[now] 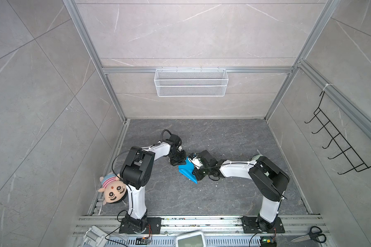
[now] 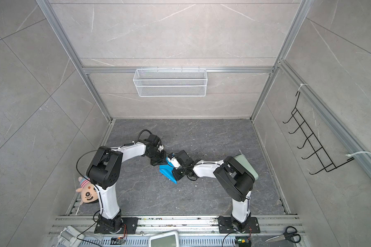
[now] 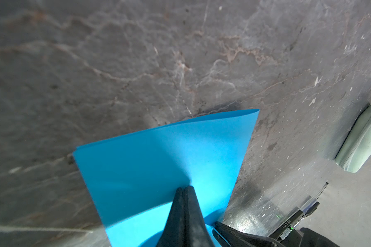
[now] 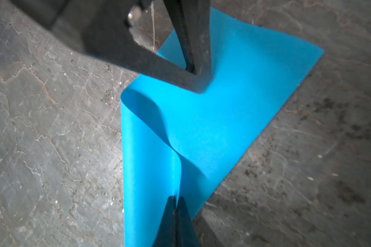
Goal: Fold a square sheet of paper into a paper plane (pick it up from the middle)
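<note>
My left hand [image 3: 184, 189] is pinched shut, its tips pressing down on the paper [image 4: 212, 132]. The paper lies mid-desk [image 1: 223, 192] between my two arms, with one edge curled over. My right hand [image 4: 176, 198] is closed on the raised fold of that paper. A white wire basket [image 1: 191, 82] hangs on the back rail, and the wall shows through its mesh. A pale green tub [image 2: 247, 169] sits on the desk behind my right elbow; I cannot tell what it holds. A label [image 3: 286, 223] beside my right arm is too small to read.
</note>
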